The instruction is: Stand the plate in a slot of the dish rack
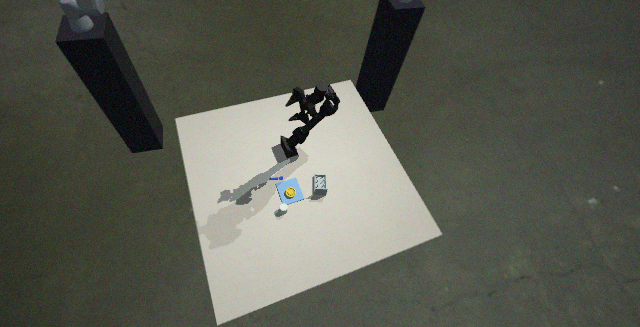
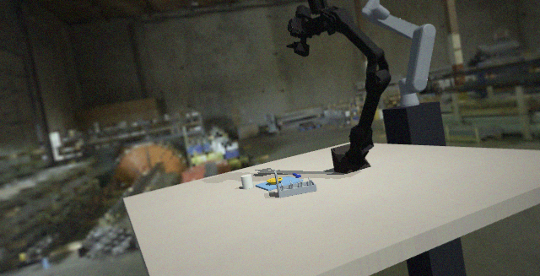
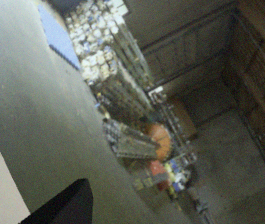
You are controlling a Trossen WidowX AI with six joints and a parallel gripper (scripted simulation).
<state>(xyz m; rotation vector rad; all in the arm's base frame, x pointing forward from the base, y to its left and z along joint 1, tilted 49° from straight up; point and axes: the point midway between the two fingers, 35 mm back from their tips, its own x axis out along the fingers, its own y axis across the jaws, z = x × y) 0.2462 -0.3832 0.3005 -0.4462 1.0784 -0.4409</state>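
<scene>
A small yellow plate [image 1: 290, 192] [image 2: 274, 181] lies flat on a blue square mat [image 1: 297, 184] [image 2: 290, 180]. The grey dish rack [image 1: 320, 192] [image 2: 297, 190] stands on the table beside the mat, with short rails along it and a taller upright at one end. My gripper [image 1: 288, 111] [image 2: 289, 36] is open and empty, its fingers wide apart. It hangs high above the table, well away from plate and rack. The wrist view shows one dark finger at the bottom, part of the table edge and the hall, but neither plate nor rack.
A white cup [image 1: 283, 208] [image 2: 246, 181] stands beside the mat, on the side away from my base. A small blue object [image 1: 276, 178] [image 2: 297, 175] lies by the mat's opposite side. Two dark pedestals [image 1: 112, 87] [image 1: 391, 49] carrying grey arms stand beyond the table.
</scene>
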